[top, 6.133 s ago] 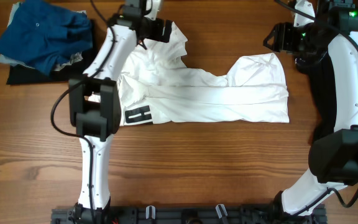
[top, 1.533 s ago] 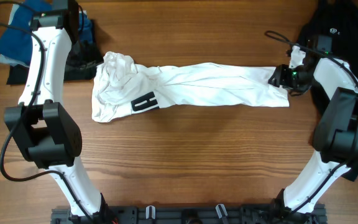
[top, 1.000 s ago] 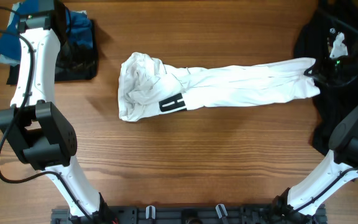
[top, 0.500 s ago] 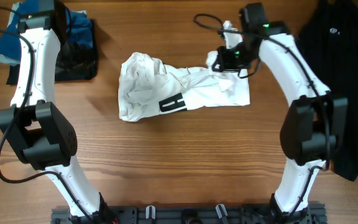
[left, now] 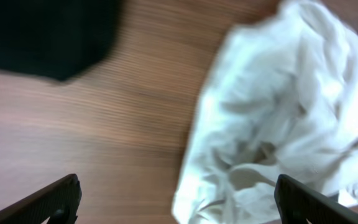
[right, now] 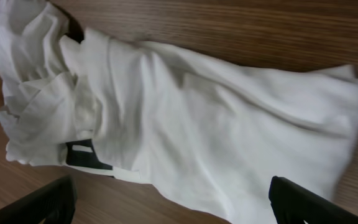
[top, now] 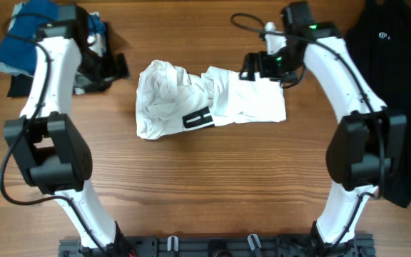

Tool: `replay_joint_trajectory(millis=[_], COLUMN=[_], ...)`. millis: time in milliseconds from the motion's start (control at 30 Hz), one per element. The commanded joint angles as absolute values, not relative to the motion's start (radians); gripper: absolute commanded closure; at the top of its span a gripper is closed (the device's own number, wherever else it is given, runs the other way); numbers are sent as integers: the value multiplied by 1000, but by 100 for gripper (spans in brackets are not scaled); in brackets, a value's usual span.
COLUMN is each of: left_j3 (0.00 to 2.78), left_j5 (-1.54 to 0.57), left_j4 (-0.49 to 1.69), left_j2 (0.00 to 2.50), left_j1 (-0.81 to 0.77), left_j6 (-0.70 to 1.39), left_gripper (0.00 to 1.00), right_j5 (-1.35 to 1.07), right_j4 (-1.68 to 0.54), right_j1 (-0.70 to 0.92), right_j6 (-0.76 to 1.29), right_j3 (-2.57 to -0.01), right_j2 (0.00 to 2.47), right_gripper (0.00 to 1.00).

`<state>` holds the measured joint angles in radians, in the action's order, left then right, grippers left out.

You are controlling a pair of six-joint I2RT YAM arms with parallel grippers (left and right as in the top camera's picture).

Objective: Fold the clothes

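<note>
Desk (top: 205,178): wood; shirt (top: 212,103) bunched at centre, long axis left-right.
Right tool (top: 257,68): spread wide, empty, over shirt's right end; nearer.
Left tool (top: 116,68): spread wide, empty, just left of shirt.

**Shirt doubled over, both arms moved in**

The large white cotton T-shirt with a black bar print (top: 191,100) was a long strip across the wooden table (top: 191,185) a second and a half ago. Its right end is now folded back over its middle, so it stops well short of the black garment at the right edge (top: 394,43). The right gripper (right: 173,202) came in with that end, and its fingers stand wide apart above the cloth. The left gripper (left: 182,202) has left the far corner by the folded black garment at upper left (top: 20,87) and come nearer the shirt's bunched end.
</note>
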<state>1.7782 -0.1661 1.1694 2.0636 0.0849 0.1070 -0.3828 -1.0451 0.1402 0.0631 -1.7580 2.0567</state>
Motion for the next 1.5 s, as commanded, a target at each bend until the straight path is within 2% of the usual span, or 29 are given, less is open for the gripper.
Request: replay_joint_trajectory(millis=[0,267,500,633,667,700,733,767,800,833,867,900,1033,1200,1333,1467], left_j3=[1623,1349,1214,1194,1194,1194,1194,1195,1195,1198,1215,1232,1284,1285,1319,1415], left_j5=[-304,-379,-654,-692,-691,-690,-685,-680,-680,-675,-627,-567,-426,-410,-390,-329], left_j4=[1089,789,559,503,499,492,485,485,486,497,556,605,698,712,758,824], left_j2=[2043,2045,2065,2083,2084,2084,2084,2083,2080,2075,2053,2032,1872,1758,1748,1748], left_j1=[41,26,-6,-48,-55,-65,-66,-52,-35,-10,34,59,126,114,58,-21], left_j6=[-23,-23,-75,-75,-75,-75,-70,-67,-51,-33,-24,-11,-15,-15,-14,-14], left_gripper=[0,0,0,1,7,21,62,87,96,96,96,96,96,96,96,96], right_j5=[-355,-336,-320,-321,-321,-321,-321,-320,-311,-302,-303,-304,-493,-707,-727,-696], right_j4=[-1076,-1077,-1080,-1084,-1085,-1087,-1086,-1086,-1085,-1085,-1073,-1066,-955,-717,-572,-469], right_j1=[69,51,51,51,51,51,51,51,51,51,51,52,62,113,189,228], right_j6=[44,26,26,26,27,27,27,26,27,27,37,46,22,-19,4,110], right_j3=[-1787,-1787,-1785,-1785,-1785,-1785,-1785,-1785,-1785,-1784,-1772,-1765,-1657,-1467,-1412,-1412], right_j2=[2021,2021,2021,2021,2021,2021,2021,2021,2022,2022,2022,2024,2024,2024,2032,2116], right_gripper=[0,1,1,1,1,1,0,5,12,36,80,96,96,96,96,96])
